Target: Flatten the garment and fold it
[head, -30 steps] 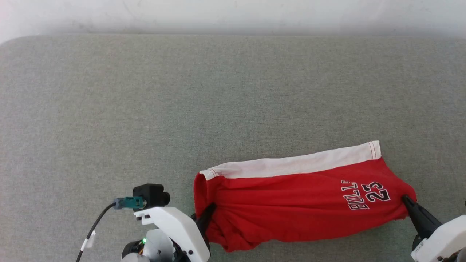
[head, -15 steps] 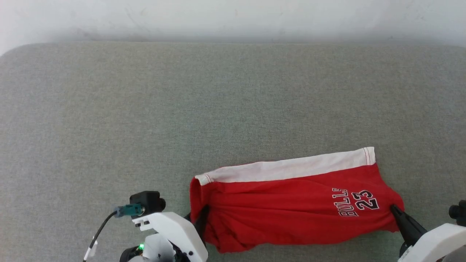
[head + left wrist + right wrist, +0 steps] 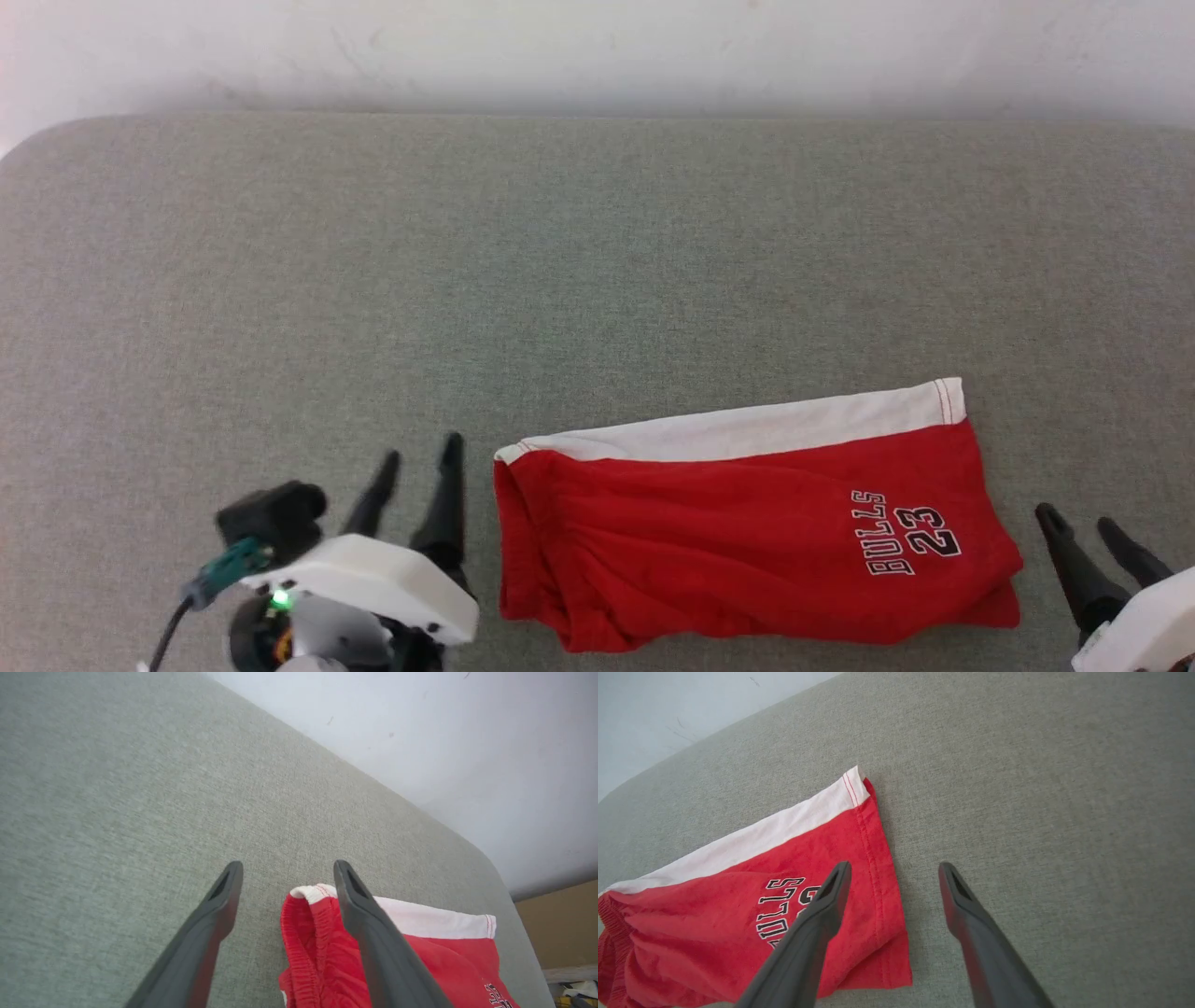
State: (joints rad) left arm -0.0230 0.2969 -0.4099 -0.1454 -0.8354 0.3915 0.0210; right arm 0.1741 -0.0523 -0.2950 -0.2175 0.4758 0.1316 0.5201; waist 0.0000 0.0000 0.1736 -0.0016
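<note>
- Left gripper (image 3: 422, 450): jaws spread wide and empty, with the folded red garment (image 3: 747, 541) just to its right.
- Right gripper (image 3: 1075, 519): jaws wide and empty, garment just to its left.

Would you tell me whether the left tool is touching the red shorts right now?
Apart. The head view shows a strip of bare grey surface between the left tool and the red shorts; its jaws stand open.
</note>
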